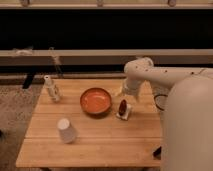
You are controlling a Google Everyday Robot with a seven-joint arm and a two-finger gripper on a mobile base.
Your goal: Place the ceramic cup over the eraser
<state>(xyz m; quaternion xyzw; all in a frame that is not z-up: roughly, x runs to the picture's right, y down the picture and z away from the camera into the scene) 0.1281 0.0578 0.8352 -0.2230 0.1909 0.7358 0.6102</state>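
The ceramic cup (66,130) is small, white and tapered. It sits on the front left part of the wooden table (100,145), well apart from the arm. My gripper (123,109) hangs low over the table just right of the orange bowl (96,101), at the end of the white arm that reaches in from the right. A small dark reddish and white thing sits on the table below the gripper. I cannot tell if it is the eraser. No other eraser shows.
A slim white bottle-like item (51,87) stands at the table's back left corner. The robot's large white body (187,125) fills the right side. A low shelf or rail (75,56) runs behind the table.
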